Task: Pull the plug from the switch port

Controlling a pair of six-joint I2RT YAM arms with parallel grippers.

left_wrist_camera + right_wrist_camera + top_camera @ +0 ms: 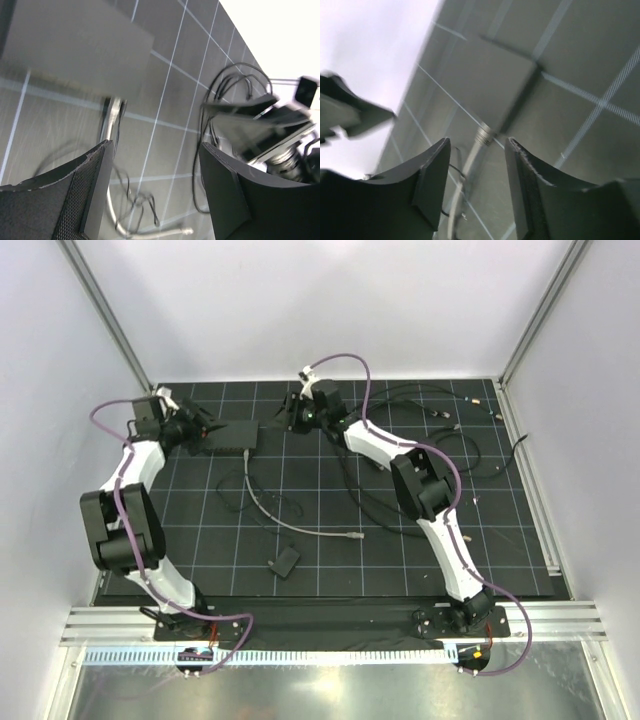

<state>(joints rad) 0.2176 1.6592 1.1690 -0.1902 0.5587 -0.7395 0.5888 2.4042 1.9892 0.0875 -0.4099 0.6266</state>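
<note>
The left gripper [197,430] hung open at the left end of the switch [232,436], far back on the mat [400,560]. The plug [112,114] of a grey cable [290,526] sat in its near edge. The right gripper [300,416], fingers spread, hovered off its right end.

The top view is sharp, with even soft light and weak shadows. Both wrist views are motion-blurred: the flat dark-grey rectangular switch [75,45] looks smeared, and the white wall [280,35] beyond it is overexposed.
</note>
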